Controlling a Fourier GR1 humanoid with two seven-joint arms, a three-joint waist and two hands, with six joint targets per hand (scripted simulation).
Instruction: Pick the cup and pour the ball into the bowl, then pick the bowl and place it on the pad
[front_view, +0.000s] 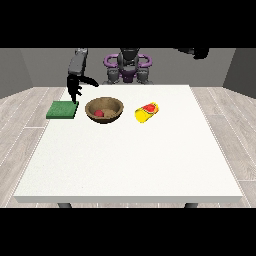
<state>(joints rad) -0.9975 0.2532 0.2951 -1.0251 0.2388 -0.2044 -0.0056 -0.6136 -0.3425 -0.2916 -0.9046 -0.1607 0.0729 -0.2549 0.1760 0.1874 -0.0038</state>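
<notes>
A dark grey torso (128, 67) is seen behind the table, with a black waist part and flanked by purple ring-shaped hip parts (111, 61). A grey forearm casing (77, 62) is joined to a black hand (75, 85) with slender fingers.

No readable text, label, brand, number or sign appears anywhere.

Wooden-looking bowl (104, 110), matt green pad (62, 110), smooth white table (130, 160).
</notes>
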